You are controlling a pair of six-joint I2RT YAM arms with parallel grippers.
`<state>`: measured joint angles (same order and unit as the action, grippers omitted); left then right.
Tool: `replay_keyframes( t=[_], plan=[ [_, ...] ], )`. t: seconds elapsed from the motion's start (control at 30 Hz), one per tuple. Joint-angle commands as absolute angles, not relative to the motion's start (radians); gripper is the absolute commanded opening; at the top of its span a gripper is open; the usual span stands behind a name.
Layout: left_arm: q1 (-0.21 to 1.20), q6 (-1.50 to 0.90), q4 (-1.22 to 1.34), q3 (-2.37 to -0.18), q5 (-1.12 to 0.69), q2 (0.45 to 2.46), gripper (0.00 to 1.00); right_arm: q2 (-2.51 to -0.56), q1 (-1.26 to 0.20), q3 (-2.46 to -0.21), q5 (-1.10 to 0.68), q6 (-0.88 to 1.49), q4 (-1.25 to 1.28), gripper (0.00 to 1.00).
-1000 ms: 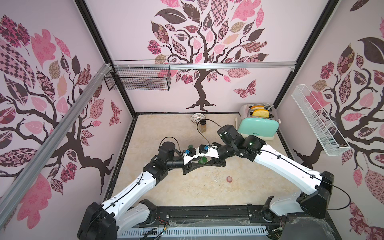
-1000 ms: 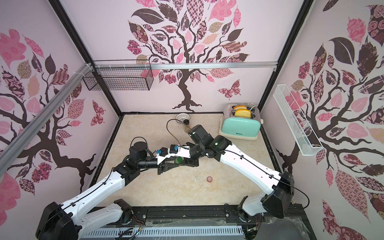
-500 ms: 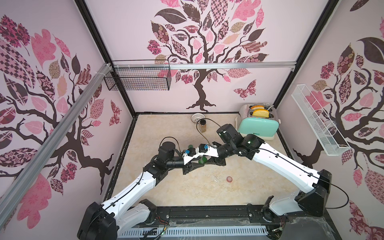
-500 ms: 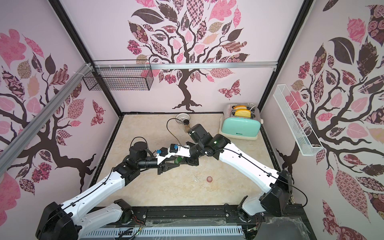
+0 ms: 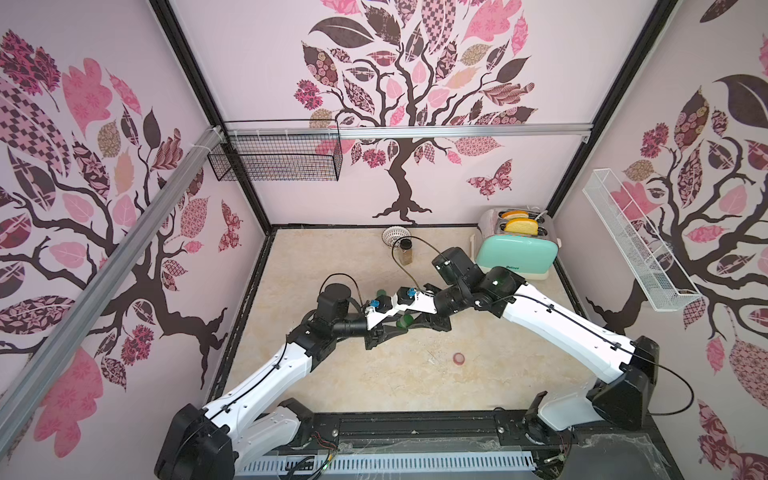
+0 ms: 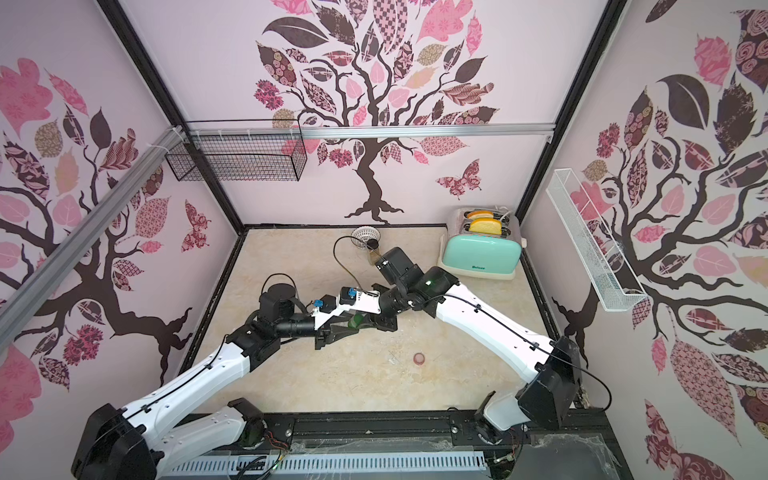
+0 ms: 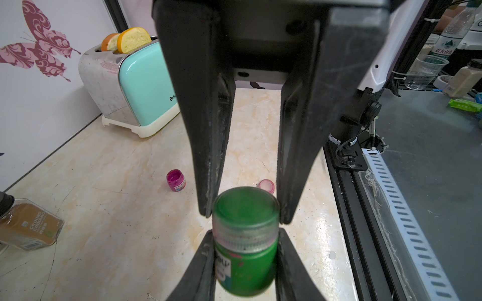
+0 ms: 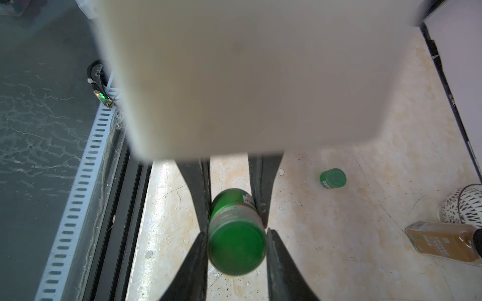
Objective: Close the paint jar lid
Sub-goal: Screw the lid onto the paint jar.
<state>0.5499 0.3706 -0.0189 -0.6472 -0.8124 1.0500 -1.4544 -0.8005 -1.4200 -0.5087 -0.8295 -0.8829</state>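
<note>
Tabletop [image 5: 374,374], edges distant: left fingers [image 7: 203,265] pinch jar [image 7: 247,271], right fingers [image 7: 211,156] seemingly lid [image 7: 245,208].

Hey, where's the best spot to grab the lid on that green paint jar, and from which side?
Take the lid by its translucent side wall, pinched across the round top, coming end-on, opposite the left gripper holding the green paint jar by its body. The right gripper is closed there now; a twist should stay centred.

At the centre the left gripper [image 7: 245,232] holds the jar [image 7: 245,271] and the right gripper [image 8: 236,232], opposite, its lid [image 7: 245,208], with a second jar [image 5: 381,292] just behind them, a loose cap [image 5: 458,358] in front to the right, a bottle [image 5: 406,252] beside a basket [image 5: 394,235] at the back, and a toaster [image 5: 516,251] back right.
</note>
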Motion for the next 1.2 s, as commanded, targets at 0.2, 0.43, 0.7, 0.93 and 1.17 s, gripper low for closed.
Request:
replay_keyframes(
  t=[0.2, 0.43, 0.7, 0.93, 1.17],
  plan=[
    [0.553, 0.384, 0.02, -0.664, -0.81, 1.034, 0.17, -1.502, -0.801, -1.455, -0.476, -0.484, -0.825, 0.16],
    [0.552, 0.39, 0.023, -0.662, -0.787, 1.029, 0.17, -1.478, -0.871, -1.369, -0.304, -0.188, -0.663, 0.16],
    [0.553, 0.393, 0.026, -0.661, -0.776, 1.025, 0.17, -1.525, -0.923, -1.384, -0.196, 0.344, -0.652, 0.13],
    [0.554, 0.393, 0.031, -0.661, -0.775, 1.02, 0.17, -1.55, -0.976, -1.43, -0.241, 0.568, -0.676, 0.14],
    [0.554, 0.39, 0.032, -0.66, -0.773, 1.017, 0.17, -1.592, -0.977, -1.468, -0.307, 0.759, -0.738, 0.16]
  ],
)
